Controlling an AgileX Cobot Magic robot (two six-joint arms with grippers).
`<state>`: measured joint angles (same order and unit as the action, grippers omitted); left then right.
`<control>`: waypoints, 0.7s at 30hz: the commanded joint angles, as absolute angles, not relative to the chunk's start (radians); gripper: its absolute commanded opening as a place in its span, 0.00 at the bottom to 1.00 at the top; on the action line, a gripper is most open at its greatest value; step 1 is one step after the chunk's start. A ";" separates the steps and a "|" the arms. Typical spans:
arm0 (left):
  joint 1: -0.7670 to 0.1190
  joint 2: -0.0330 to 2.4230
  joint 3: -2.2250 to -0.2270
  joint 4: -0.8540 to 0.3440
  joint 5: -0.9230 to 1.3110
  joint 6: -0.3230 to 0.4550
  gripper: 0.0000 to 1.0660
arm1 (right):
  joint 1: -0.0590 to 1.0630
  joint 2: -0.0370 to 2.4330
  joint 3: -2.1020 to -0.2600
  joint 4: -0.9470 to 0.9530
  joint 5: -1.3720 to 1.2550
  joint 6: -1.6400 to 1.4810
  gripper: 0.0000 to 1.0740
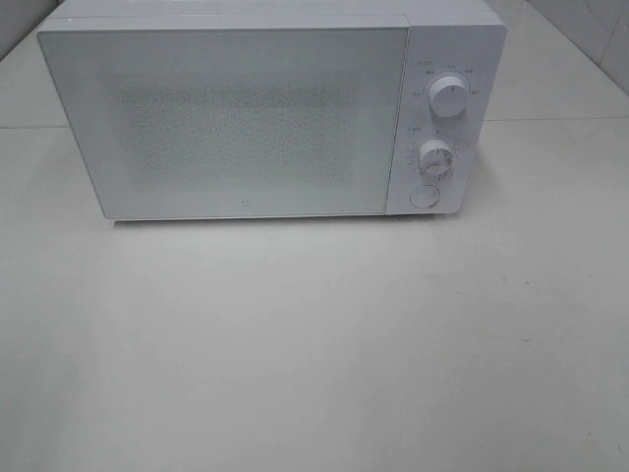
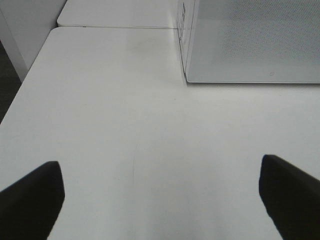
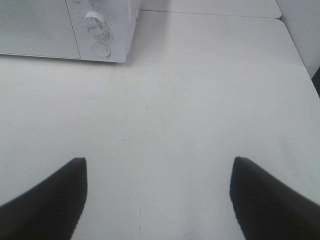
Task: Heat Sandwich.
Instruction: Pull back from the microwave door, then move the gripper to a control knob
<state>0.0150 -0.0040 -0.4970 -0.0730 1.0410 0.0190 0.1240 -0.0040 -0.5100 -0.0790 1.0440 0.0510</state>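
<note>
A white microwave (image 1: pixel 265 108) stands at the back of the white table (image 1: pixel 314 334) with its door (image 1: pixel 226 118) closed. Two knobs (image 1: pixel 448 98) and a round button (image 1: pixel 425 196) sit on its right-hand panel. The sandwich is out of view in every frame. My left gripper (image 2: pixel 160 197) hangs open over bare table, off the microwave's (image 2: pixel 250 40) left front corner. My right gripper (image 3: pixel 157 195) is also open above bare table, in front of and to the right of the microwave's (image 3: pixel 70 27) control panel. Neither gripper shows in the high view.
The table's left edge (image 2: pixel 22 90) drops off beside a wall in the left wrist view. Its right edge (image 3: pixel 300 55) shows in the right wrist view. A second table top (image 2: pixel 115 15) butts up behind the first.
</note>
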 commanded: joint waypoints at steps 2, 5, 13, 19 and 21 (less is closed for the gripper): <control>0.019 -0.031 -0.495 -0.082 1.034 0.017 0.94 | 0.118 -0.030 -0.506 -0.080 1.040 0.052 0.71; 0.019 -0.031 -0.495 -0.082 1.034 0.017 0.94 | 0.118 -0.030 -0.506 -0.080 1.040 0.052 0.71; 0.019 -0.031 -0.495 -0.082 1.034 0.017 0.94 | 0.118 -0.030 -0.506 -0.080 1.040 0.052 0.71; 0.019 -0.031 -0.495 -0.082 1.034 0.017 0.94 | 0.118 -0.030 -0.507 -0.084 1.037 0.052 0.71; 0.019 -0.031 -0.495 -0.082 1.034 0.017 0.94 | 0.118 -0.030 -0.509 -0.084 1.035 0.052 0.71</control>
